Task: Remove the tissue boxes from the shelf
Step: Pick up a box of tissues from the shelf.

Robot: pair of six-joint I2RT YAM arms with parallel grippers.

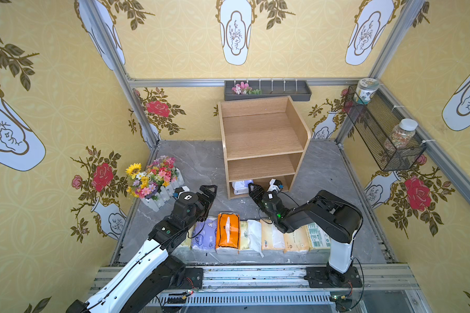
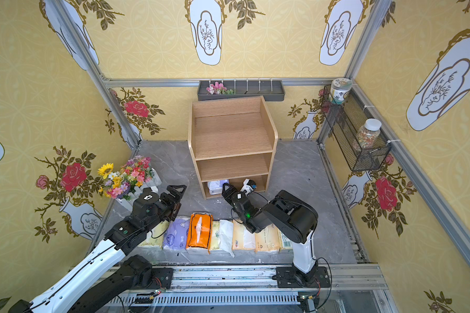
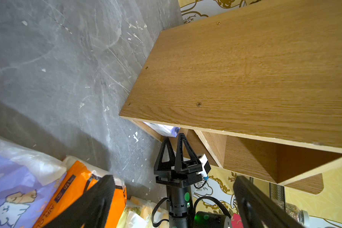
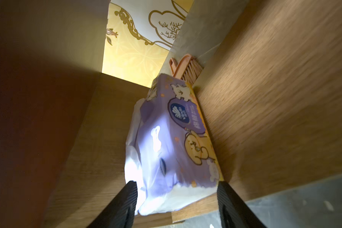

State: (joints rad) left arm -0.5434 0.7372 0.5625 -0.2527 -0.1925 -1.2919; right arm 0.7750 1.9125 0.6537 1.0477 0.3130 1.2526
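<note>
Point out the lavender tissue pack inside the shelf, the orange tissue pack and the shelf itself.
lavender tissue pack (image 4: 166, 138): right wrist view, printed face.
orange tissue pack (image 1: 227, 233): a top view, middle of wrapper.
shelf (image 1: 261, 135): a top view, bare top board.

The grey marbled counter (image 1: 196, 162) carries a light wooden 3-tier shelf (image 1: 261, 135) standing towards the back wall. In its bottom tier, 1 lavender tissue pack (image 4: 172, 142) lies flat against a side panel. Beyond it, at the shelf's open back, lies a pink hand brush (image 4: 190, 69). Along the counter's front edge a row of tissue packs (image 1: 269, 239) lies side by side and touching. There seem to be 7, though the arms hide part of the row, and an orange pack (image 1: 227, 233) is among them. A white picket planter of artificial flowers (image 1: 160, 200) stands by a side wall.
</note>
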